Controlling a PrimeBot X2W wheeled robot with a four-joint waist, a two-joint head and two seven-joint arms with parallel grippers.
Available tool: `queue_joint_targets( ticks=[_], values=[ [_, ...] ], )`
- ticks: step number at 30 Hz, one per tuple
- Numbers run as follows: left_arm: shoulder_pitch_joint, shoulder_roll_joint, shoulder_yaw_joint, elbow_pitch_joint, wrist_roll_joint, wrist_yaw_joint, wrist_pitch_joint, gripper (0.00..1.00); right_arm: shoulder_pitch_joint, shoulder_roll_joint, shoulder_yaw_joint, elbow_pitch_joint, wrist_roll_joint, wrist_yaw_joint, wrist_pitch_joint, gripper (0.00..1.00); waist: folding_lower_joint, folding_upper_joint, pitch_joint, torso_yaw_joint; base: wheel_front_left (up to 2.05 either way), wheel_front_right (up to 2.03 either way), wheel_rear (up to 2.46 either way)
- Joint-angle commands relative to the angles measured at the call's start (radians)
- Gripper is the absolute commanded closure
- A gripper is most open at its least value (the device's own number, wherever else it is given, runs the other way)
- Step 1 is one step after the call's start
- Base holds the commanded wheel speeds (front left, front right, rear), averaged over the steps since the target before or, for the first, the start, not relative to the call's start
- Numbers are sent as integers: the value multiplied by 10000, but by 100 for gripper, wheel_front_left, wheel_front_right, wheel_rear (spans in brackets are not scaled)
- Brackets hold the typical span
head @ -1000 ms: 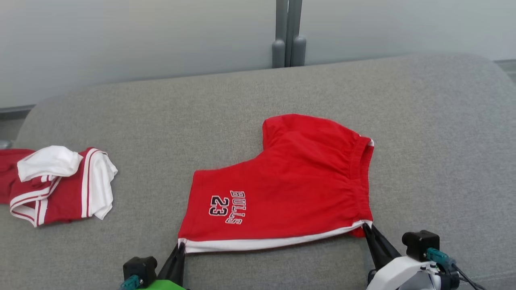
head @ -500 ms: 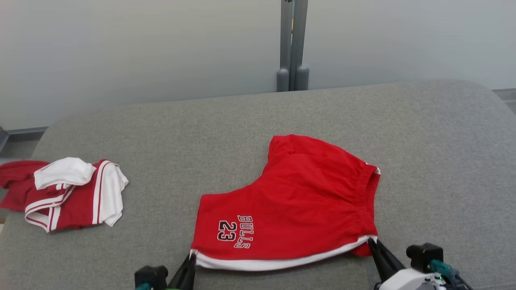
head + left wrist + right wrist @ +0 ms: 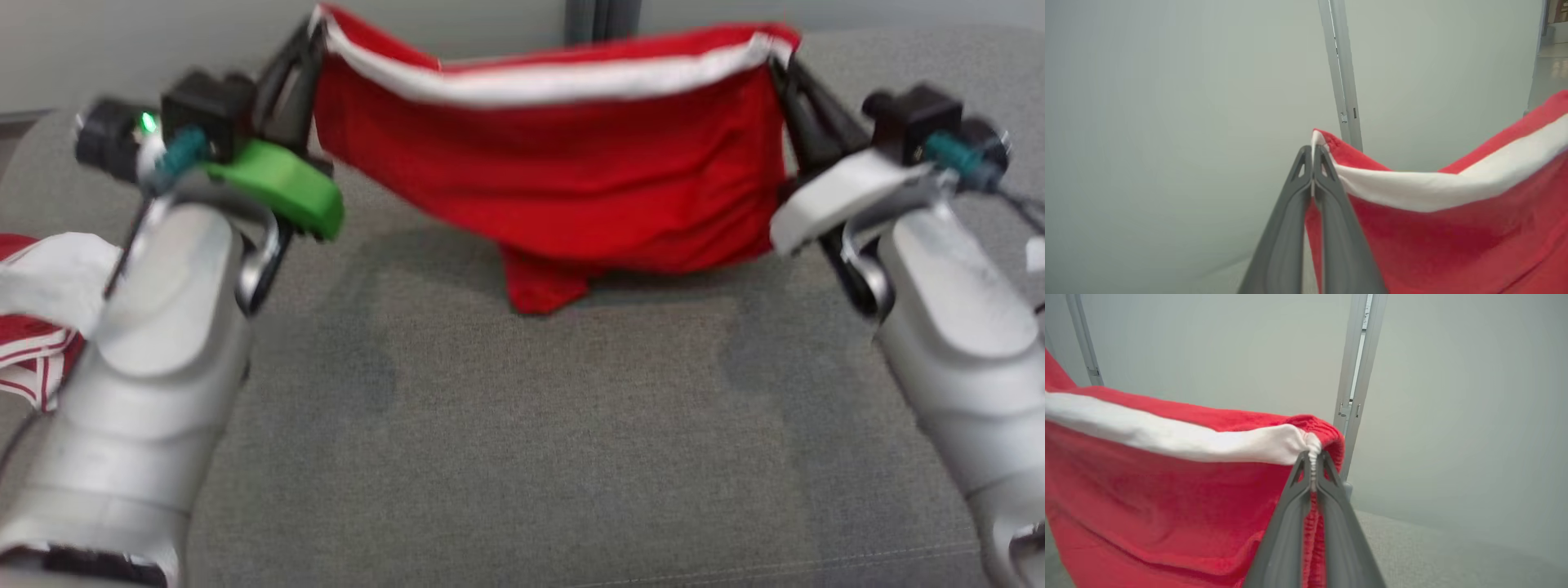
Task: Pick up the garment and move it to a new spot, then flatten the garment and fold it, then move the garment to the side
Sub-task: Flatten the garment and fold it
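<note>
So, looks mid-lift: L gripper & R gripper each clamped tight on shorts at trimmed corners; next we lift them higher.

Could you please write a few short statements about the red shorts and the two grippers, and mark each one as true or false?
1. The red shorts hang stretched between the left gripper and the right gripper. True.
2. The left gripper's jaws stand open. False: they are shut on a corner of the white-trimmed edge.
3. The shorts lie flat on the grey cushion. False: they hang in the air, with the lowest tip down near the cushion.
4. A second red and white garment lies on the cushion at the robot's left. True.
</note>
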Motion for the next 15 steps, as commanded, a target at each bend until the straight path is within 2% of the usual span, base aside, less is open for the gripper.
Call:
queue_joint_targets(
  ticks=[1, 3, 6, 9, 12, 15],
  values=[
    [-998, 240, -189, 366, 221, 20, 7, 100, -1027, -186, 31, 363, -110, -14, -5, 100, 0, 0, 1211, 111, 0, 0, 0],
    [-2449, 498, -298, 725, 466, 20, 4, 100, -2385, -400, 33, 905, -389, -14, -5, 100, 0, 0, 1420, 153, 0, 0, 0],
    [-4148, 567, -334, 1068, 908, 50, 2, 100, -4184, -699, -237, 1541, -895, -16, -5, 100, 0, 0, 1626, 289, 0, 0, 0],
    [-5619, 513, -507, 1236, 1390, 136, 5, 100, -5596, -1000, -408, 1483, -1608, -14, -5, 100, 0, 0, 1903, 501, 0, 0, 0],
    [-6313, 280, -449, 1211, 1506, 222, 7, 100, -6434, -1142, -617, 1581, -2207, -14, -4, 100, 0, 0, 2115, 604, 0, 0, 0],
    [-6476, 272, -483, 1001, 1588, 193, 7, 100, -6860, -1004, -812, 1882, -2573, -14, -4, 100, 0, 0, 2482, 574, 0, 0, 0]
  ],
)
